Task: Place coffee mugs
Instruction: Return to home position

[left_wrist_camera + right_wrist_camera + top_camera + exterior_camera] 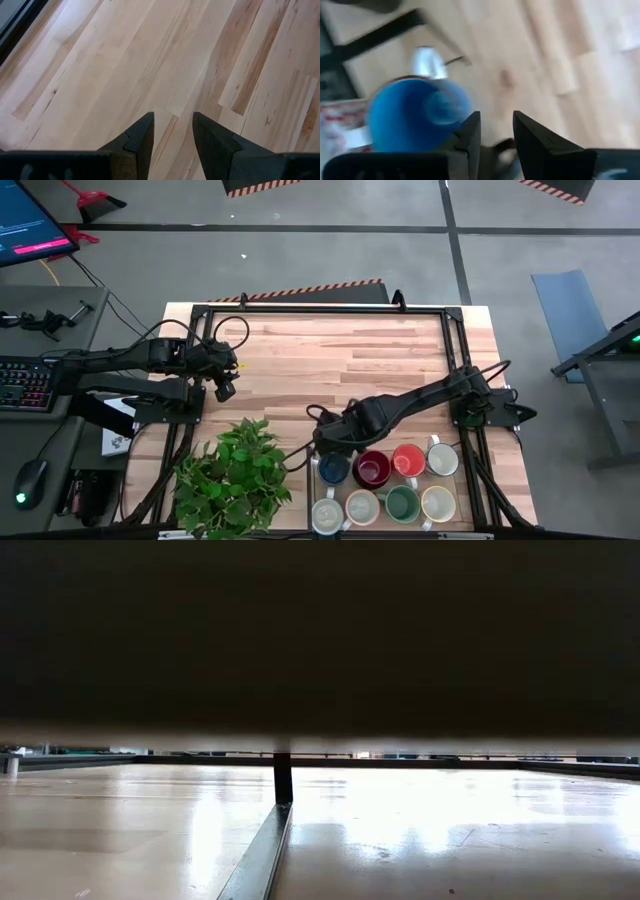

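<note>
Coffee mugs (372, 469), position? (M.)

Eight, two rows, lower right. Right gripper (322, 445) just beside blue mug (332, 468), fingers narrowly apart, empty. Left gripper (225, 383) likewise, upper left. Advise: lift clear before retracting, so no mug gets clipped. (R.)

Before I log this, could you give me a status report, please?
Right gripper open, by blue mug. Left gripper open, parked left. Eight mugs grouped; plant adjacent.
</note>
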### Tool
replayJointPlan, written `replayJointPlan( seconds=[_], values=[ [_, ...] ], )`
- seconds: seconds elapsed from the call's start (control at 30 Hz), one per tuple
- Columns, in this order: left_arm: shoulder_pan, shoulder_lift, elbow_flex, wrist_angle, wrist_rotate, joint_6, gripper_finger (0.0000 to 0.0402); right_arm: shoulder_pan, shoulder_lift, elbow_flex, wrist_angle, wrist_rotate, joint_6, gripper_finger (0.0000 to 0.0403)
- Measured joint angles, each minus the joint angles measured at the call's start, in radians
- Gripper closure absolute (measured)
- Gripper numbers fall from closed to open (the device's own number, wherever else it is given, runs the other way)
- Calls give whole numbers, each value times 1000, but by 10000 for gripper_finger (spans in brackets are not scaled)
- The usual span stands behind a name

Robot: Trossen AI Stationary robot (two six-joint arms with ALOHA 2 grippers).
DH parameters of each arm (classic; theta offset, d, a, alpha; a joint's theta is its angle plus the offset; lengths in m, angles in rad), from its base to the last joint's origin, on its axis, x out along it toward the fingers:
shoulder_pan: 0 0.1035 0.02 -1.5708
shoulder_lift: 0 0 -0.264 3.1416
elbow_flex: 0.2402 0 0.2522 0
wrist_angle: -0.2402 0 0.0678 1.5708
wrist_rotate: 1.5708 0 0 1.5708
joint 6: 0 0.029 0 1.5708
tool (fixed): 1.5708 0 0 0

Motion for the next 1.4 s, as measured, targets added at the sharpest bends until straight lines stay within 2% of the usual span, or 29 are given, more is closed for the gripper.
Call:
replayJointPlan(
  seconds=[0.17,0.3,0.4,0.57,0.73,0.9,1.03,1.17,1.3,1.4],
  values=[
    [0,0,0,0,0,-2,277,-18,0,42,-148,144,47,313],
    [0,0,0,0,0,-9,277,-40,0,37,-265,111,96,314],
    [0,0,0,0,0,-9,277,-46,0,5,-263,46,80,314],
    [0,0,0,-1,0,-10,277,-44,0,-82,-266,5,68,314],
    [0,0,0,-1,0,-9,277,-45,-6,-144,-264,39,74,314],
    [0,0,0,-2,0,10,277,-65,-27,-186,-260,111,-21,314],
    [0,0,0,-3,-7,13,277,-85,-132,-295,-263,176,-22,314],
    [0,0,0,-5,-23,11,277,-101,-287,-487,-236,229,37,314],
    [0,0,0,-5,-23,11,277,-112,-465,-703,-24,219,53,314],
    [0,0,0,-4,-23,11,277,-127,-585,-852,206,172,-24,314]
  ],
)
